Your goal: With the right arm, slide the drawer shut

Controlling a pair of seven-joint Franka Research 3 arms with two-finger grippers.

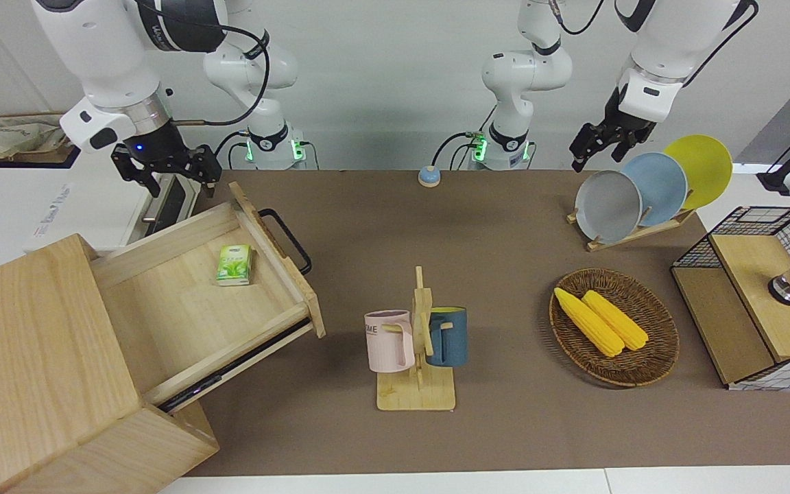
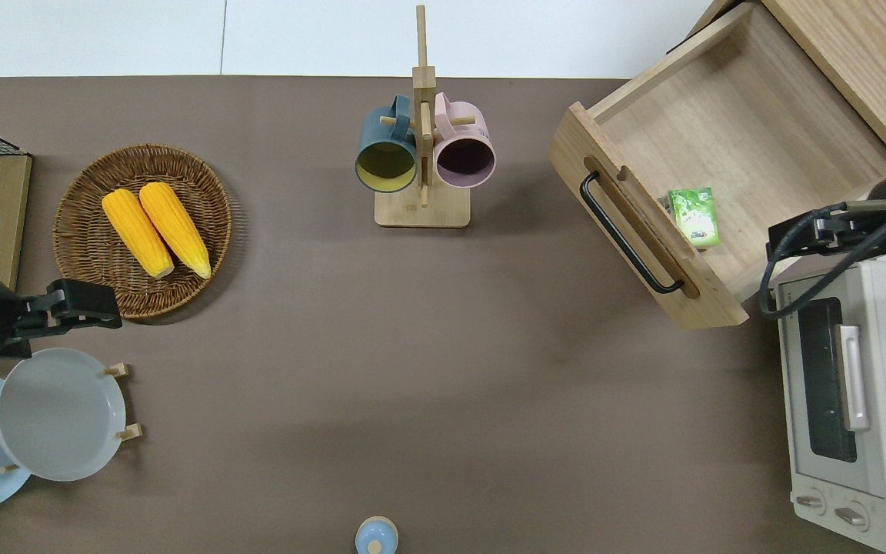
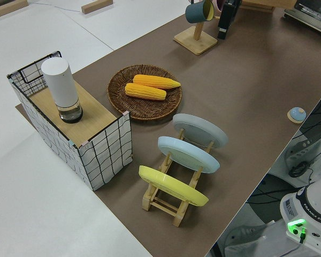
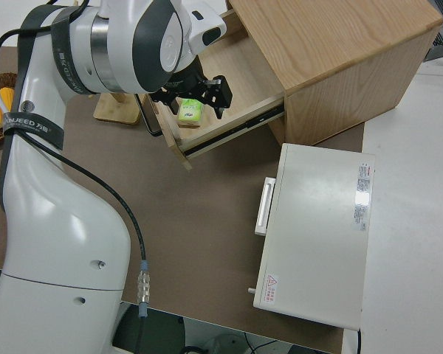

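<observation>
Drawer (image 1: 196,302) open (carton (image 2: 694,216) inside)

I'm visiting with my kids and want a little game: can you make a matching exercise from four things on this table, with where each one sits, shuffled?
Things:
1. green packet
2. corn cobs
3. pink mug
4. grey plate

Places:
A. hanging on the wooden mug stand
B. upright in the plate rack
C. inside the open drawer
D. in the wicker basket

Pairs: 1-C, 2-D, 3-A, 4-B
</observation>
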